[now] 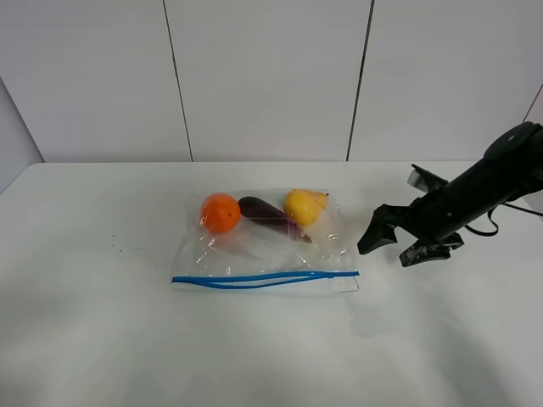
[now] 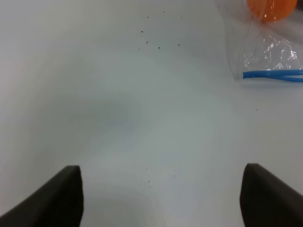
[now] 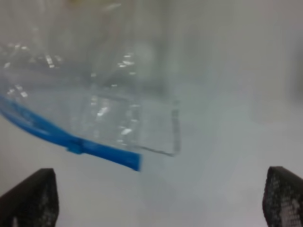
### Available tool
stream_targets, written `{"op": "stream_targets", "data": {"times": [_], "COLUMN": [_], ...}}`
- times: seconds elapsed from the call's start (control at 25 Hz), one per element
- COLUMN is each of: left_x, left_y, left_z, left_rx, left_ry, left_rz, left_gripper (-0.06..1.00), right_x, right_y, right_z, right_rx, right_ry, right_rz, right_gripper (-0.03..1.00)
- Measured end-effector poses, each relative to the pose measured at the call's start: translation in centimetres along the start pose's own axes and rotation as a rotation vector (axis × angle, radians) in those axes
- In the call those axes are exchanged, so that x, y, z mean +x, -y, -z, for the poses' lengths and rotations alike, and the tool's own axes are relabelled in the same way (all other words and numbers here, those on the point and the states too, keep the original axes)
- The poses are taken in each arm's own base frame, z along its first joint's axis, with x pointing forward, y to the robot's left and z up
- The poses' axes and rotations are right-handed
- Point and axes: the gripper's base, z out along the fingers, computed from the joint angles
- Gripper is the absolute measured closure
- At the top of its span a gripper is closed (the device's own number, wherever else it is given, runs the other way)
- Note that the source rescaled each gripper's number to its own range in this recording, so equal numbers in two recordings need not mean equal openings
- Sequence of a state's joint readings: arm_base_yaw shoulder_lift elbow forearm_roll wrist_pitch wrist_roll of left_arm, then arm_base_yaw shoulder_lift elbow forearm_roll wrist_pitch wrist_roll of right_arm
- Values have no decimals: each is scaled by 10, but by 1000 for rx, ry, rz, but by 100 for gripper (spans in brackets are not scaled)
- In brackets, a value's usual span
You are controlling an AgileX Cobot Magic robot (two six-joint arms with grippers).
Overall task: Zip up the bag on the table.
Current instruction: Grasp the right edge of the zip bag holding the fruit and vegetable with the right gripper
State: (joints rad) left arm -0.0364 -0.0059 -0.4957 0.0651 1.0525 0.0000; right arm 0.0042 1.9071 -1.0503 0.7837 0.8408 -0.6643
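Observation:
The clear bag [image 1: 263, 250] lies flat in the middle of the white table [image 1: 102, 339], with its blue zipper strip [image 1: 265, 278] along the near edge. The two blue lines of the strip part slightly in the middle. An orange [image 1: 221, 212], a purple eggplant [image 1: 263, 210] and a yellow pear [image 1: 304, 206] lie inside at the far side. My right gripper [image 1: 397, 246] is open and empty, just right of the bag's right end and above the table. Its wrist view shows the zipper's end [image 3: 128, 160] between its open fingers [image 3: 31, 196]. My left gripper [image 2: 161, 198] is open and empty, over bare table away from the bag's corner [image 2: 270, 52].
A white panelled wall [image 1: 271, 76] stands behind the table's far edge. Tiny dark specks [image 1: 119, 246] dot the tabletop left of the bag. The left arm is out of the exterior high view.

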Motion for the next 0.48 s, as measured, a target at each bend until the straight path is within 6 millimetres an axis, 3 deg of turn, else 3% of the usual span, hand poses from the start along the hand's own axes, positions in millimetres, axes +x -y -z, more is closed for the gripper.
{"op": "stream_targets", "data": {"times": [0.48], "left_x": [0], "left_y": [0], "left_z": [0], "left_rx": [0], "left_ry": [0], "left_rz": [0], "left_gripper": [-2], "right_x": [-1], "right_y": [12], "right_z": [-50], "right_rx": [-250], "right_ry": [-10], "right_rz": [-23], "right_gripper": [5]}}
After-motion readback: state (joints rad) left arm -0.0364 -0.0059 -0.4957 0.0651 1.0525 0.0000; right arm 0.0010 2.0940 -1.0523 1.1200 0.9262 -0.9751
